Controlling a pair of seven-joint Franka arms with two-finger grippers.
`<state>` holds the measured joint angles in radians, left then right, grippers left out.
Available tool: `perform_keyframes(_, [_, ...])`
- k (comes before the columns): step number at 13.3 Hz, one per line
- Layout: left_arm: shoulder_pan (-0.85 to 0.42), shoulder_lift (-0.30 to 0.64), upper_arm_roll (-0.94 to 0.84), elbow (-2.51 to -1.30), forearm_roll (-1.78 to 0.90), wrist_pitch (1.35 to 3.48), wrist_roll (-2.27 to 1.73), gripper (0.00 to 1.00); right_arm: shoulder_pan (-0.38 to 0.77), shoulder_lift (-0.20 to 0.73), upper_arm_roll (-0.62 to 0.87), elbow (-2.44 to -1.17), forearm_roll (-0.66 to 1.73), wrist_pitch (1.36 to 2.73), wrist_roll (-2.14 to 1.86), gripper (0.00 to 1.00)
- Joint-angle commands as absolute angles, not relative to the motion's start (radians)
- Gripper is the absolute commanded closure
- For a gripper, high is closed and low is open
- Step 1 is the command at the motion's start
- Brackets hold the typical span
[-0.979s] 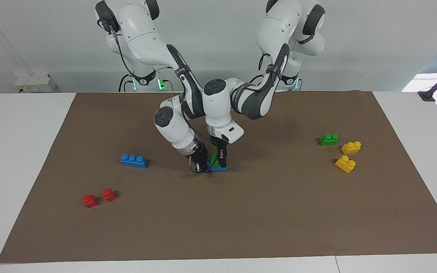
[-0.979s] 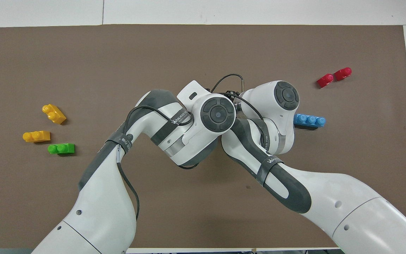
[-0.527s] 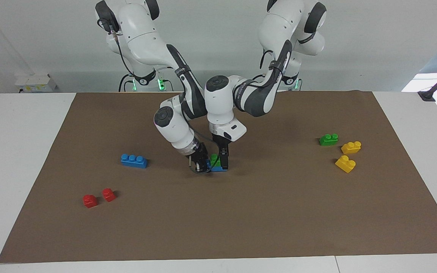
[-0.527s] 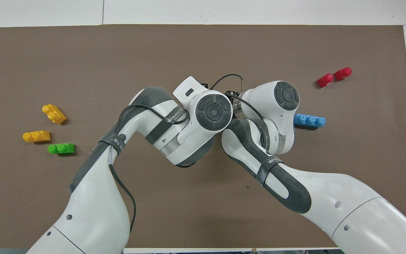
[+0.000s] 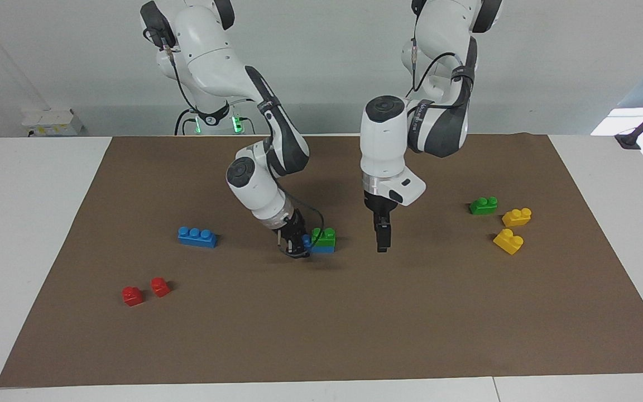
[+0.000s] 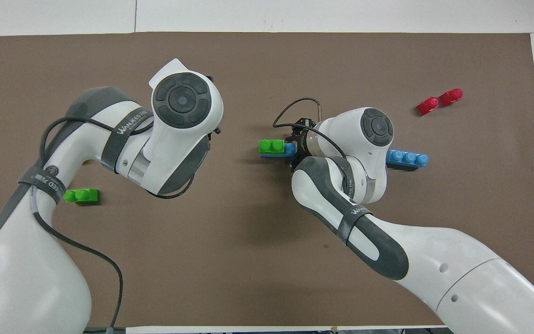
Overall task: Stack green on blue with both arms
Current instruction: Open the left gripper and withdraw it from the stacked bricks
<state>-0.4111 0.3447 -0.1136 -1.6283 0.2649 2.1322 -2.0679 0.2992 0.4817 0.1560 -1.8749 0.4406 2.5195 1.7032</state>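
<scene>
While the small bright-green plastic brick with two studs (image 5: 324, 235) sits pressed on top of one end of the long bright-blue plastic brick with three studs (image 5: 321, 249) near the middle of the brown paper mat (image 5: 355, 324), the right claw (image 5: 293, 244) is low at the blue brick's uncovered end, toward the right arm's end of the surface; whether its fingers grip that end or stand apart cannot be told, because the wrist and a looping black cable (image 6: 297, 104) hide them from above. The left claw (image 5: 382, 237) hangs in the air over bare mat just beside the stack, toward the left arm's end, pointing straight down with nothing between its fingers, which stand open. A second blue three-stud brick (image 5: 197, 237) lies flat on the mat toward the right arm's end, partly covered by the right arm's elbow in the overhead view. Two small red one-stud bricks (image 5: 145, 291) rest close together, farther from the robots than that blue brick. Toward the left arm's end, well apart from the stack, a second green two-stud brick (image 5: 483, 205) lies near two yellow two-stud bricks (image 5: 512, 228); the left arm's white forearm hides the yellow pair from above.
</scene>
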Motion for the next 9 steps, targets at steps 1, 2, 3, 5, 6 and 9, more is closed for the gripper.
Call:
perform_keyframes(1, [-0.335,0.302,-0.121,-1.677,0.227,2.118,-1.927,0.00,0.301,0.482,0.156,-1.896,0.454,2.543,1.687,0.00])
perform_keyframes(2, [-0.315,0.290,-0.121,-1.696,0.226,2.118,-1.849,0.00,0.301,0.482,0.156,-1.894,0.454,2.542,1.687,0.00])
perform_keyframes(3, [-0.289,0.279,-0.123,-1.716,0.225,2.118,-1.765,0.00,0.301,0.482,0.156,-1.890,0.454,2.534,1.687,0.00])
perform_keyframes(5, [-0.237,0.259,-0.123,-1.744,0.195,2.118,-1.569,0.00,0.296,0.477,0.155,-1.873,0.451,2.508,1.684,0.00])
perform_keyframes(6, [-0.209,0.256,-0.121,-1.744,0.166,2.105,-1.461,0.00,0.270,0.468,0.153,-1.859,0.448,2.478,1.677,0.00])
perform_keyframes(9, [-0.099,0.216,-0.121,-1.743,0.085,2.005,-1.038,0.00,0.135,0.416,0.150,-1.741,0.446,2.214,1.547,0.00])
